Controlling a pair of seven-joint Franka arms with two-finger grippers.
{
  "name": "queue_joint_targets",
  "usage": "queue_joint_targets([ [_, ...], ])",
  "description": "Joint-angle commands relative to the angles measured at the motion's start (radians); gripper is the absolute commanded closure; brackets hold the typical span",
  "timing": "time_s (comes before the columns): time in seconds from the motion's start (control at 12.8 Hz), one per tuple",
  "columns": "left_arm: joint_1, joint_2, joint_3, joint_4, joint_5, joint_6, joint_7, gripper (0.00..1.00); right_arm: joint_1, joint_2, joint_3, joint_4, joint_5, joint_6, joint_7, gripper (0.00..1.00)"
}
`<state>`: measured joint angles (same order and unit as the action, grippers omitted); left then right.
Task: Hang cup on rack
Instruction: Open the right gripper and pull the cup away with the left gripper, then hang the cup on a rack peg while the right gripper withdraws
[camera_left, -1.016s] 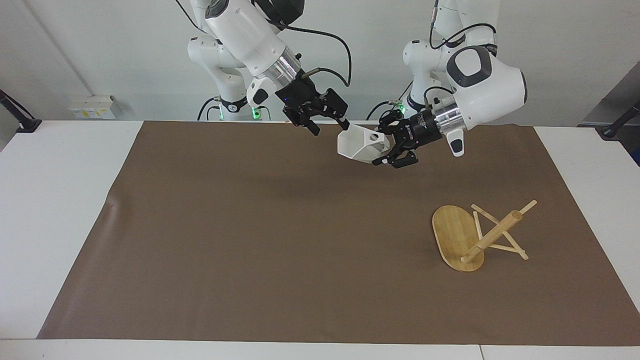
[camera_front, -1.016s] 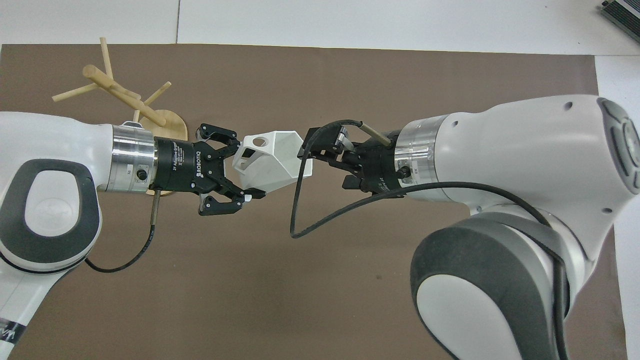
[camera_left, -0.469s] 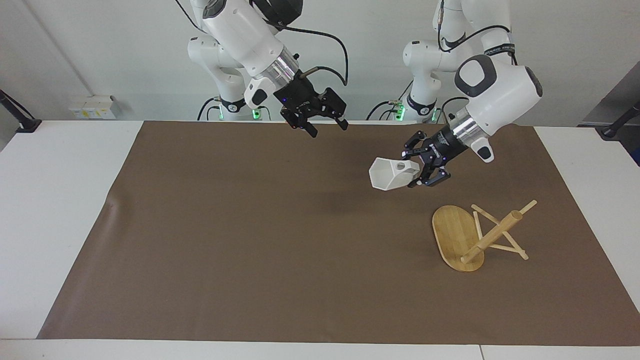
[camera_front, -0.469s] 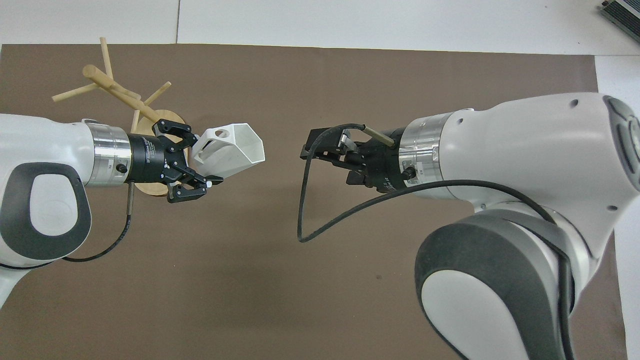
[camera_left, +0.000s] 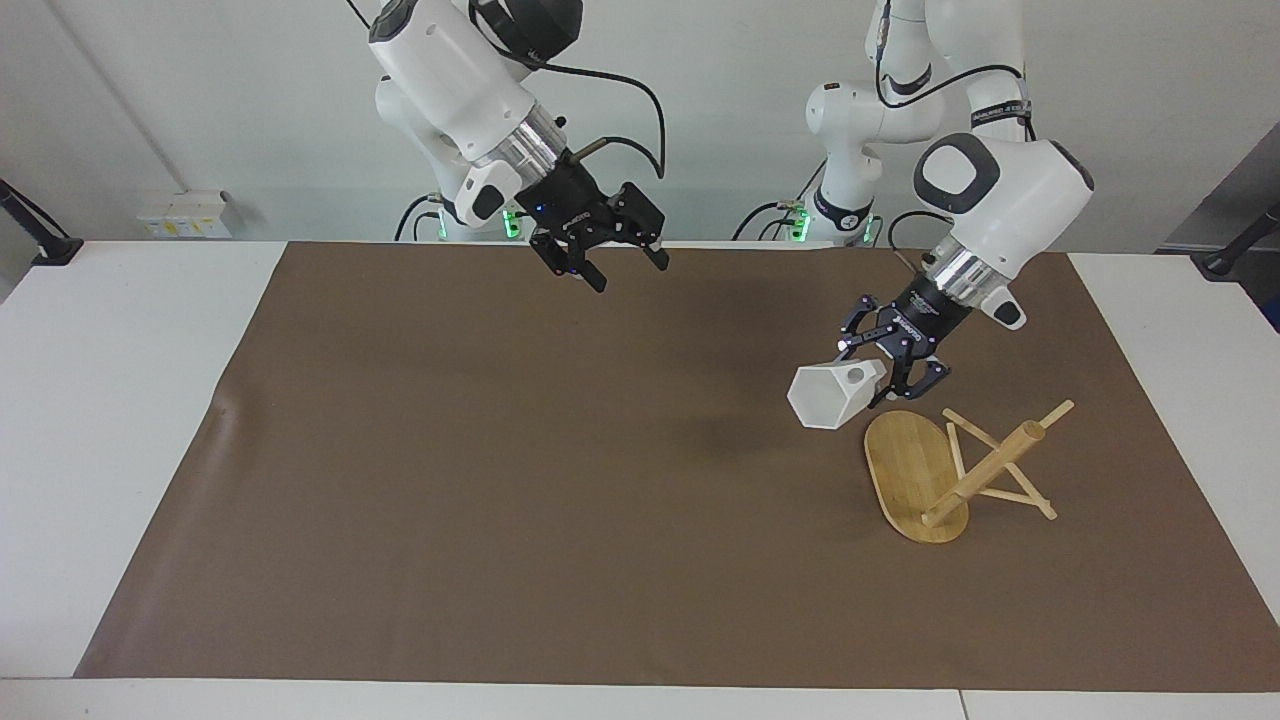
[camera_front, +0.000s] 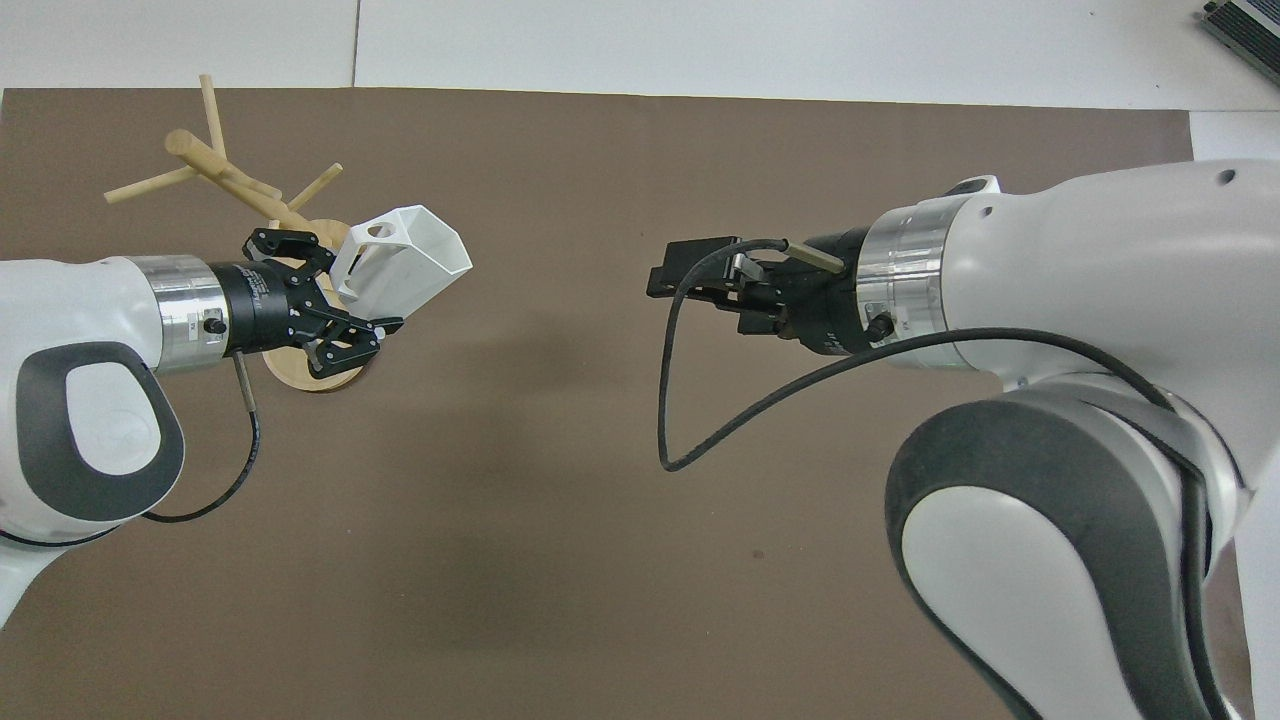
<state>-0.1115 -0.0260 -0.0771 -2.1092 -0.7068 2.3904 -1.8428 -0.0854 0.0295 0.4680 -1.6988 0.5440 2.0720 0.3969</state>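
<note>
The white faceted cup (camera_left: 825, 400) hangs tilted in the air, held in my left gripper (camera_left: 882, 382), which is shut on it. The cup is over the mat, right beside the bamboo rack's oval base (camera_left: 905, 465), toward the robots and the table's middle. The rack's post (camera_left: 990, 465) and thin pegs rise from the base. In the overhead view the cup (camera_front: 410, 255), the left gripper (camera_front: 345, 300) and the rack (camera_front: 215, 165) show at the left arm's end. My right gripper (camera_left: 628, 272) is open and empty, up over the mat's edge near the robots (camera_front: 668, 270).
A brown mat (camera_left: 500, 480) covers most of the white table (camera_left: 110, 400). The right arm's black cable (camera_front: 670, 400) loops below its wrist.
My left gripper has carried the cup away from the right gripper, down and over to the rack's base. The right gripper has drawn back toward its own end, open.
</note>
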Motion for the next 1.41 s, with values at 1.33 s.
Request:
queue_joint_targets([
  [1.33,0.018,-0.012,-0.009,-0.081,0.021,0.311,-0.308,1.0,-0.013,-0.02,-0.235,0.082,-0.349,-0.318,-0.745,0.0],
])
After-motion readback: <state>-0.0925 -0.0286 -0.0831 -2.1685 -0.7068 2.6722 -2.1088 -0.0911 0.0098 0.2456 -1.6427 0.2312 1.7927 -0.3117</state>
